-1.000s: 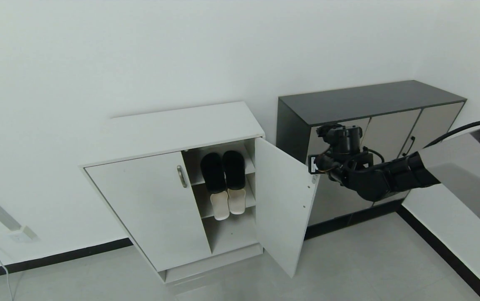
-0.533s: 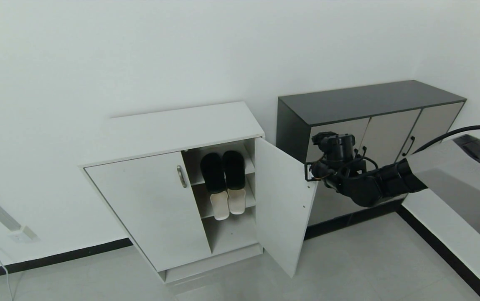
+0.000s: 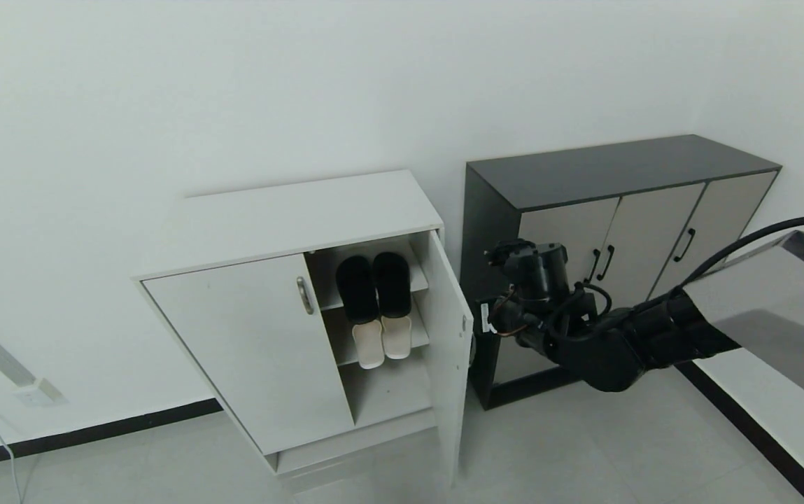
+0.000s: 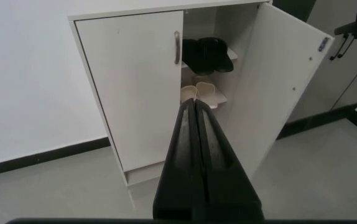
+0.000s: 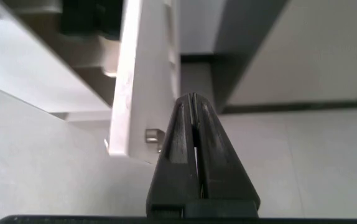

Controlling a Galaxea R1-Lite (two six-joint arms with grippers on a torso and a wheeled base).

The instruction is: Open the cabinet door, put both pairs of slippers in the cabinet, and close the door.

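Black pair (image 3: 374, 285), white pair (image 3: 382, 341) shelved (one door (image 3: 450, 364) ajar).

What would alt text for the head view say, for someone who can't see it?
A black robot arm holds its right gripper at the outer face of the partly open right door of a white cabinet. Inside, black slippers rest just above pale slippers. A dark cabinet stands to the right.
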